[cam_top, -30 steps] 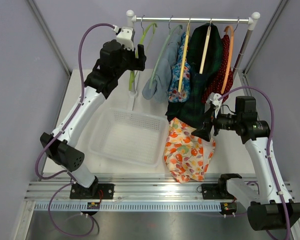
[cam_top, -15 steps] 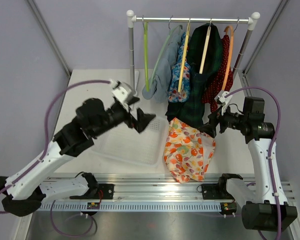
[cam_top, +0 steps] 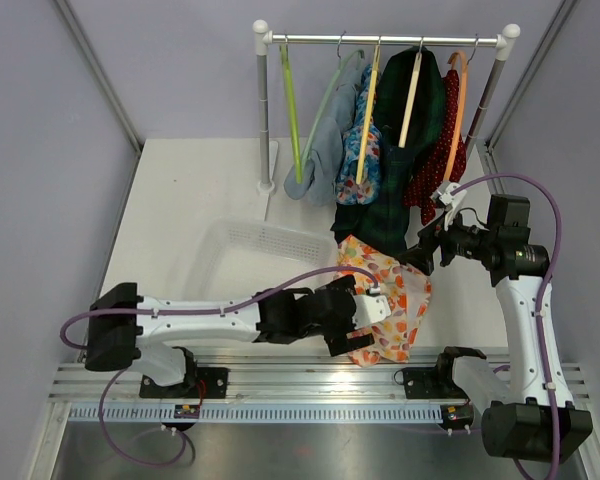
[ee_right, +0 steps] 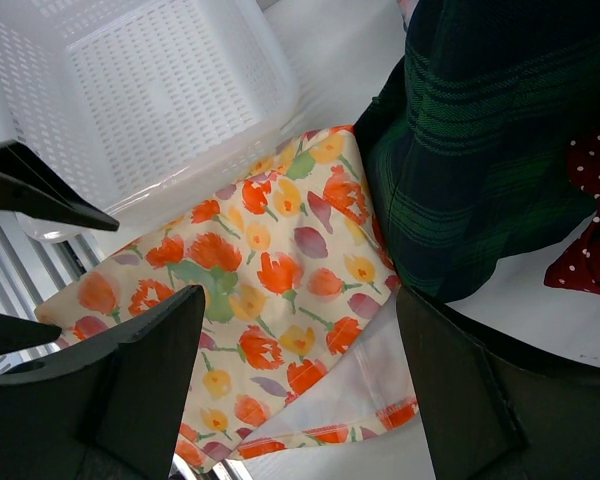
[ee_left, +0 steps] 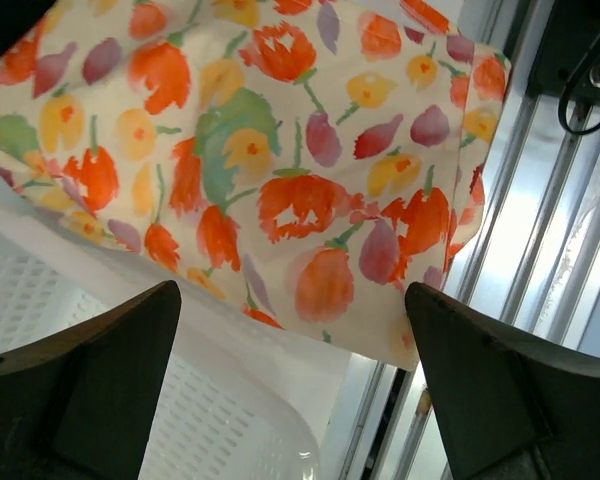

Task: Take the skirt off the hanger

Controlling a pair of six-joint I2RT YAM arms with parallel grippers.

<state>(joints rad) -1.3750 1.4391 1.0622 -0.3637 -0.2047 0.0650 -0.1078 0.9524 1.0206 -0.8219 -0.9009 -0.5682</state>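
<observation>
Left gripper (cam_top: 362, 318) hung wide open, holding nothing, just over skirt (cam_top: 400, 290) near its 7 o'clock corner. Right gripper (cam_top: 418, 256) was also spread and empty, at skirt's 2 o'clock beside plaid (cam_top: 390, 215). Skirt lay flat at table's (cam_top: 180, 190) 5 o'clock, basket (cam_top: 230, 240) at its 9. Looked light, thin, limp; likely drapes and bunches, not fragile. Best pinch a fold at free near edge. Long axis ran roughly 12 to 6; far end was tucked under plaid, so waist or hem unclear, hanger link unseen

White arms (cam_top: 195, 318), black joints, purple cables (cam_top: 500, 177)
</observation>
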